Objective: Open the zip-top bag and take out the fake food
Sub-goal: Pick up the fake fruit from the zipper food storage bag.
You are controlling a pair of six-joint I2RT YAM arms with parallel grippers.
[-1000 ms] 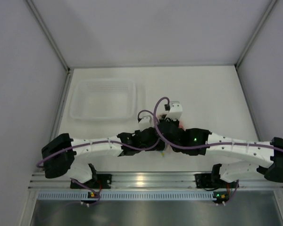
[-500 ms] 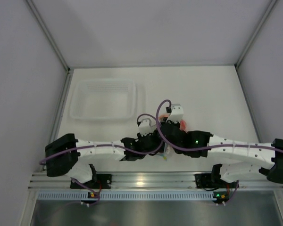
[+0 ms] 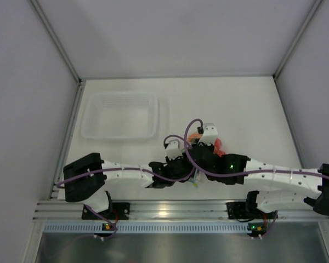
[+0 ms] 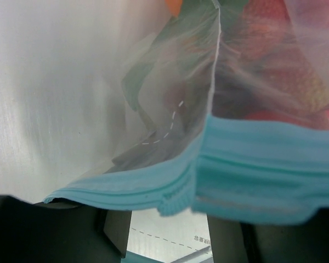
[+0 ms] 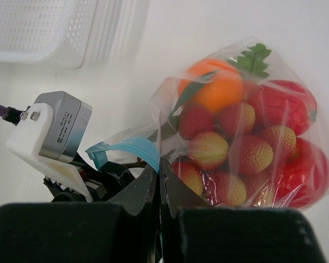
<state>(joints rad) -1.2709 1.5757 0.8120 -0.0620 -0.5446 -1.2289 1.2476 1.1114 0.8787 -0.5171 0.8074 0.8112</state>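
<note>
- Zip-top bag is near the middle front of the table, between both wrists and well apart from the tray, with the fake food all inside
- Right gripper has its jaws pressed together on the bag's film just beside the teal zip strip
- Left gripper sits right under that strip; I cannot tell whether its jaws pinch a lip
- Likely risk: the thin film slips from the right pinch when the lips are pulled apart; a sharp tug could also tip the loaded bag and scatter fruit
</note>
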